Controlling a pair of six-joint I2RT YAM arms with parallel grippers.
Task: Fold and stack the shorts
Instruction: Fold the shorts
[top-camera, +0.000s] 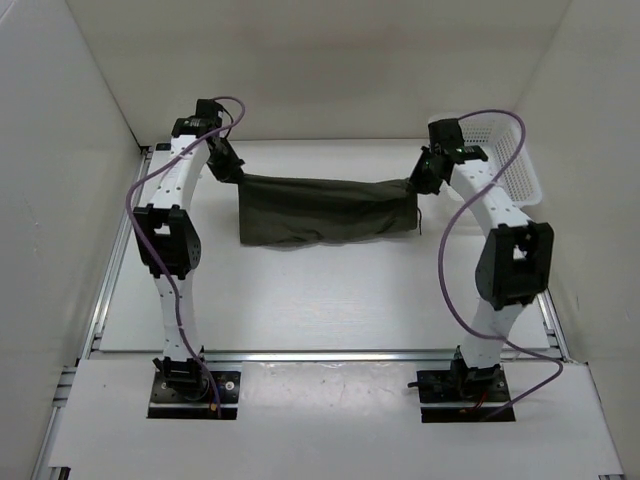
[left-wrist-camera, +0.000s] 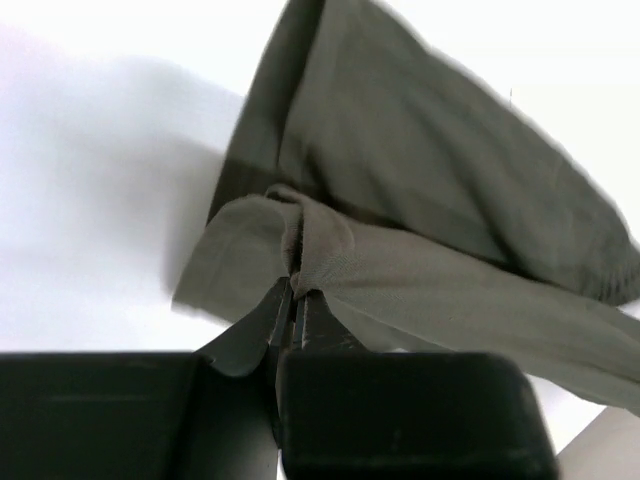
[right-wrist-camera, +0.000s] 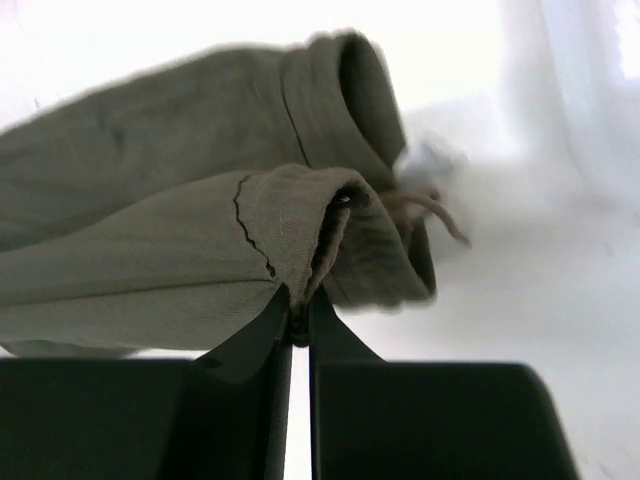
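White table (top-camera: 330, 310), plain white walls on three sides, and your one landmark is the white mesh basket (top-camera: 515, 160) tucked into the far right corner. The shorts (top-camera: 325, 210) are out to the left of that basket, clear of it, spread as a wide dark olive band, and you've got them pinned at both ends. Your right gripper (right-wrist-camera: 298, 310) is the one close beside the basket, just off its left side. On the right wrist view its jaws are pressed together on a bunched fold of the waistband end, fabric pinched right at the fingertips. The thin drawstring (right-wrist-camera: 425, 210) dangles loose just past that fold, on the basket side. Your left gripper (left-wrist-camera: 296, 300) is well away from the basket, at the opposite end of the shorts. Its jaws are clamped on a gathered hem there too, with cloth rolled over the tips and the rest of the garment falling away beyond them. Between the two grips the top edge runs nearly straight, sagging a touch, and the lower edge hangs rumpled. Whether that lower edge touches the table, you can't tell from here. Purple cables (top-camera: 455, 260) loop off both arms.
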